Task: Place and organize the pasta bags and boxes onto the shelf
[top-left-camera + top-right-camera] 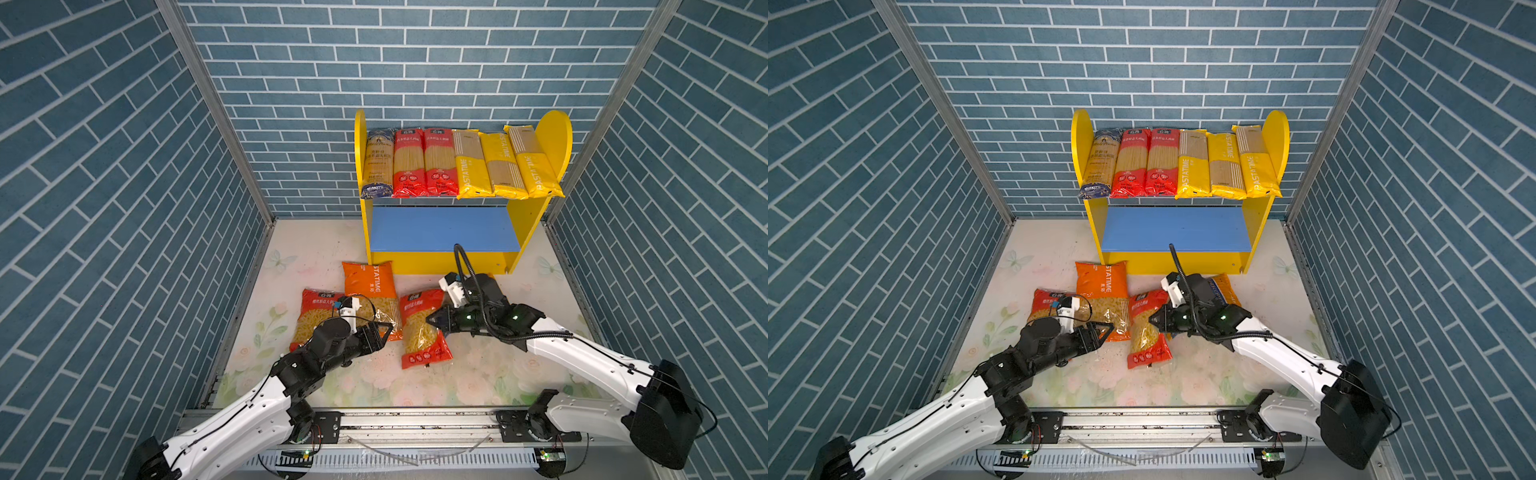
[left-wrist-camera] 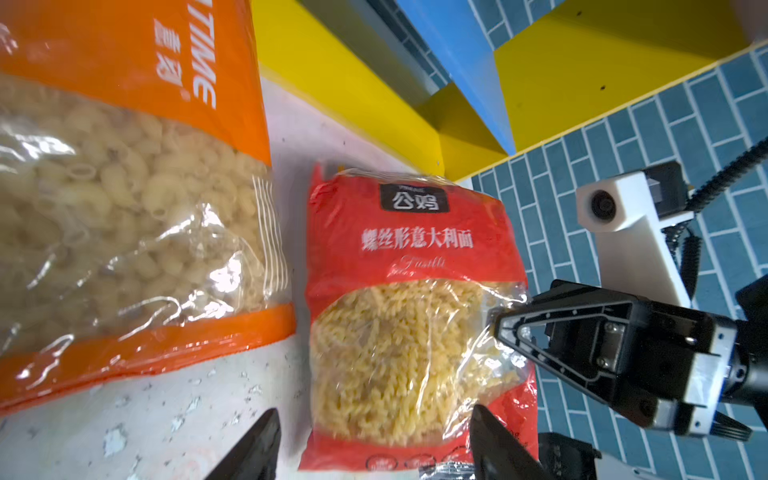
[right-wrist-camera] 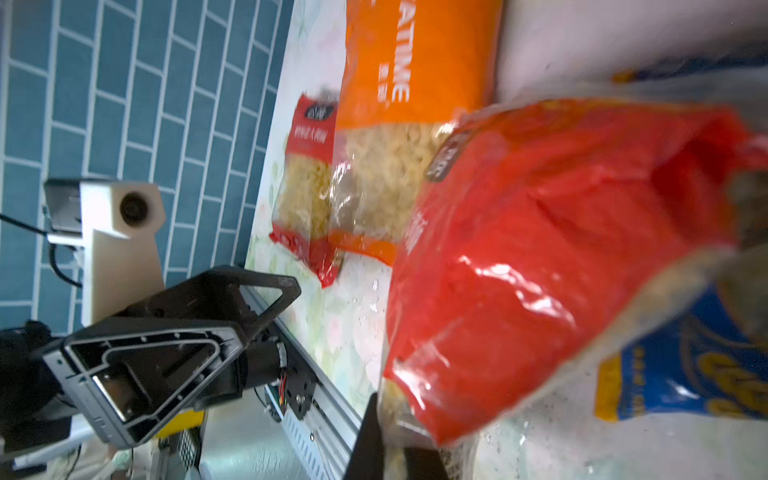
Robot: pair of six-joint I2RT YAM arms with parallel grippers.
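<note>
The red fusilli bag [image 1: 419,332] sits on the tabletop [image 1: 478,374] in front of the shelf [image 1: 440,228]. It is probably light, soft and slippery, with shifting contents. The right pincer [image 1: 433,321] pinches its side edge. The left pincer [image 1: 388,328] stands spread alongside. A grip across the filled body would likely be firmer.

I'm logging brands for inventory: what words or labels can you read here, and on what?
"PASTATIME": yellow spaghetti packs on the shelf's upper board.
"STATIME": orange bag, first letters unseen.
"公鸡", "螺丝形意大利面", "Fusilli": red fusilli bag.
Unreadable: print on the dark blue pack, red spaghetti packs, blue-yellow bag.
</note>
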